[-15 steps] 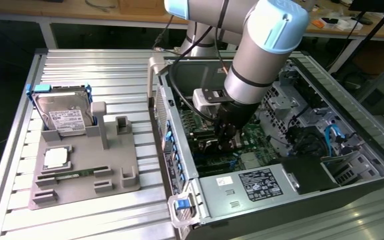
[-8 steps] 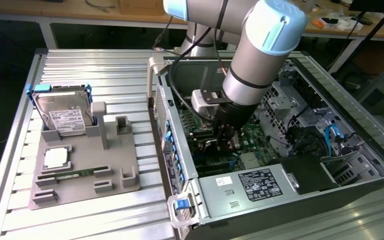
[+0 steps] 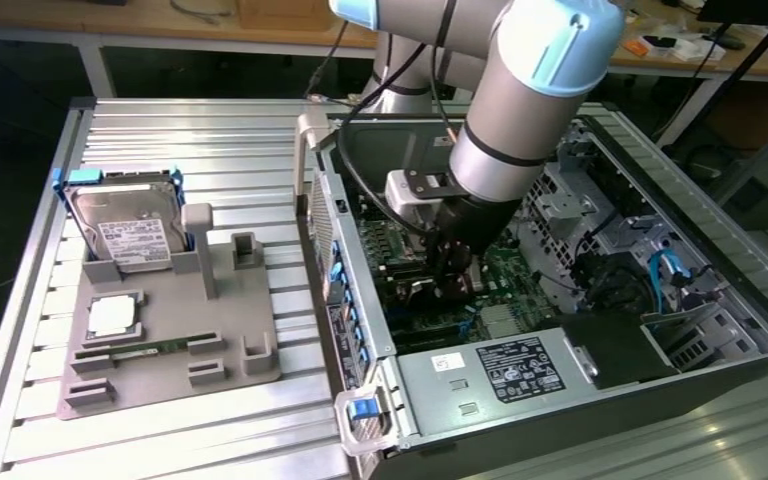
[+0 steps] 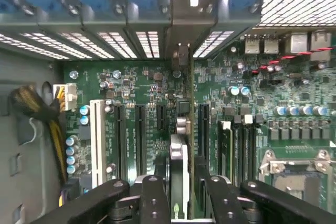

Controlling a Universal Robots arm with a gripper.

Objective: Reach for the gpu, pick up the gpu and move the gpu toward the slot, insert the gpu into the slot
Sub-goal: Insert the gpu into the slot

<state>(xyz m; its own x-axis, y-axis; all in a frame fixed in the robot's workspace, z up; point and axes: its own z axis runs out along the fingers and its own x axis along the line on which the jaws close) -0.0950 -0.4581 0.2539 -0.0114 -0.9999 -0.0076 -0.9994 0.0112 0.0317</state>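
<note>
1. Claw [image 4: 181,195] is down inside the open computer case [image 3: 758,330], fingers [image 4: 152,195] on either side of the gpu [image 4: 184,145], which we see edge-on between them. Whether they clamp it or have let go, we cannot tell
2. Gpu stands upright on edge over the green motherboard [image 4: 136,85], in line with the parallel expansion connectors; its bracket end reaches the case's rear wall. It looks at or in the slot [image 4: 185,109], though the seating depth is hidden
3. We judge the card light, stiff and thin, and fragile along its contact edge and components. Best held by the top edge, flat faces between the fingers, pressed straight down without twist
4. Outward in the exterior view: arm [image 3: 518,120] reaches in from above; at that view's left, the grey fixture tray [image 3: 224,340] on the table [image 3: 157,130] carries a hard drive [image 3: 124,225]
</note>
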